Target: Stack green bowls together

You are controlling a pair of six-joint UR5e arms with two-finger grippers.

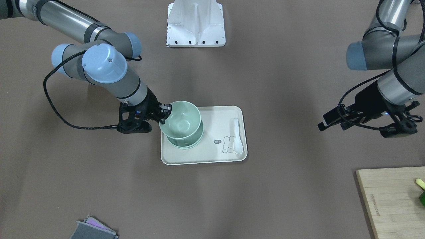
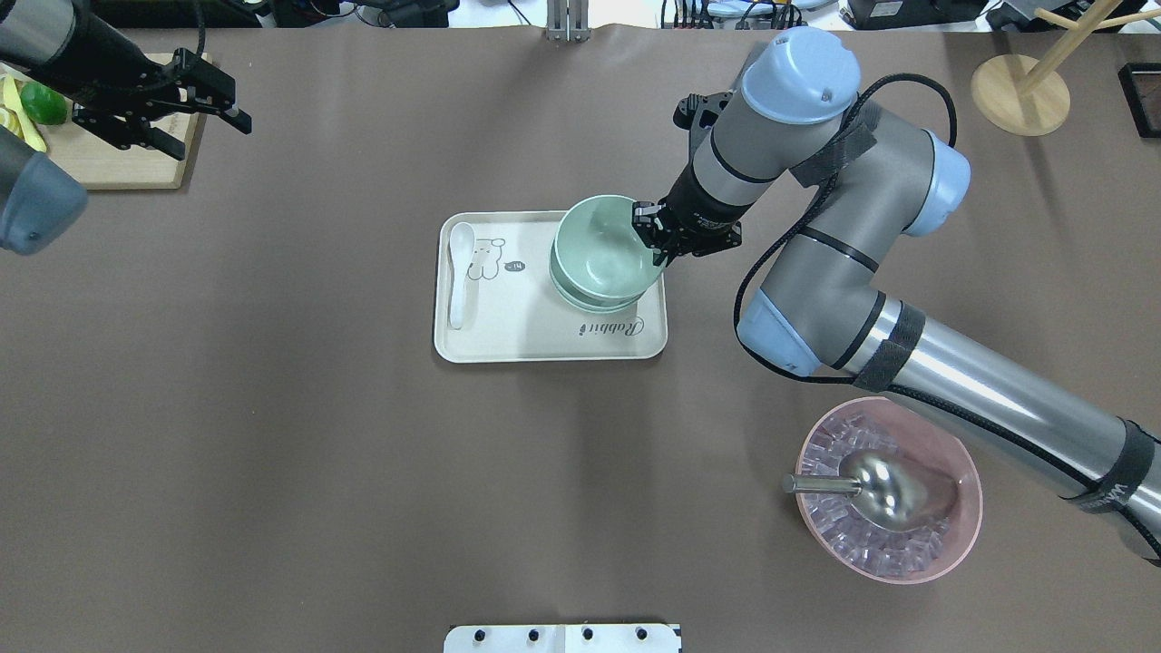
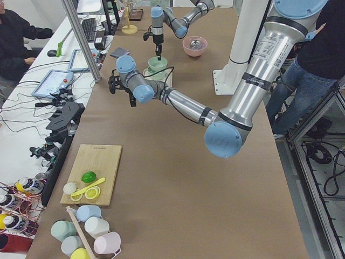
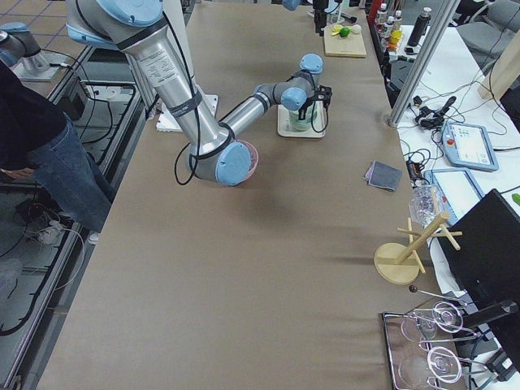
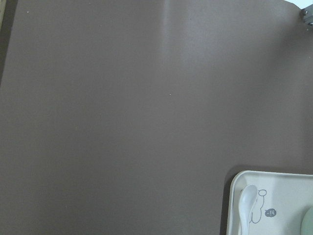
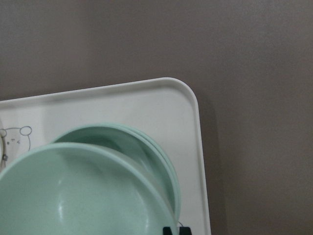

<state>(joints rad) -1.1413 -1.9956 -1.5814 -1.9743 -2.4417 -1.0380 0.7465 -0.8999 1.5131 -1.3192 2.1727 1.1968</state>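
Observation:
My right gripper (image 2: 651, 238) is shut on the rim of one green bowl (image 2: 600, 247) and holds it just above two more green bowls (image 2: 580, 301) nested on the cream tray (image 2: 508, 340). In the front view the held bowl (image 1: 181, 119) sits offset over the lower bowls (image 1: 186, 143), with the right gripper (image 1: 166, 111) at its rim. The right wrist view shows the held bowl (image 6: 83, 196) over the two lower rims (image 6: 151, 147). My left gripper (image 2: 218, 109) is open and empty, far off at the table's left end; it also shows in the front view (image 1: 323, 121).
A white spoon (image 2: 460, 272) lies on the tray's left side. A pink bowl with ice and a metal scoop (image 2: 889, 490) stands under the right arm. A cutting board with lime (image 2: 127, 154) lies by the left gripper. Folded cloths (image 1: 93, 229) and a wooden stand (image 2: 1020, 91) sit near the far edge.

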